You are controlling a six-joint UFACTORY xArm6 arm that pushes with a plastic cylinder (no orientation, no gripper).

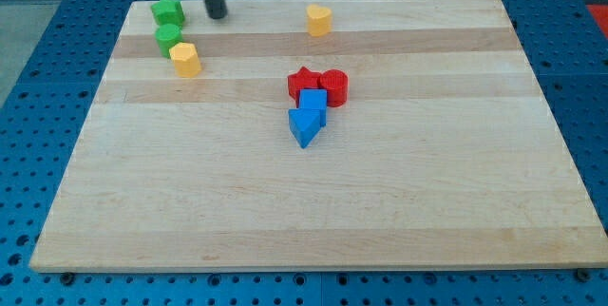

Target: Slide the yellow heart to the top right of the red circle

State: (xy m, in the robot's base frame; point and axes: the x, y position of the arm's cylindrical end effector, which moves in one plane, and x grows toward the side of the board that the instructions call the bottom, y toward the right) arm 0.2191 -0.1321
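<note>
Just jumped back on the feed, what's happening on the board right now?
My tip is near the view's top left, just right of the green star, touching no block. The yellow heart sits alone near the top middle, up and slightly left of the red circle, so it is not yet at the circle's top right. The circle is clustered with a red star and two blue blocks.

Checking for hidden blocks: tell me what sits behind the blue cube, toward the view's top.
Directly behind the blue cube are the red star and the red circle, side by side. The cube covers their lower edges, so contact cannot be confirmed.
</note>
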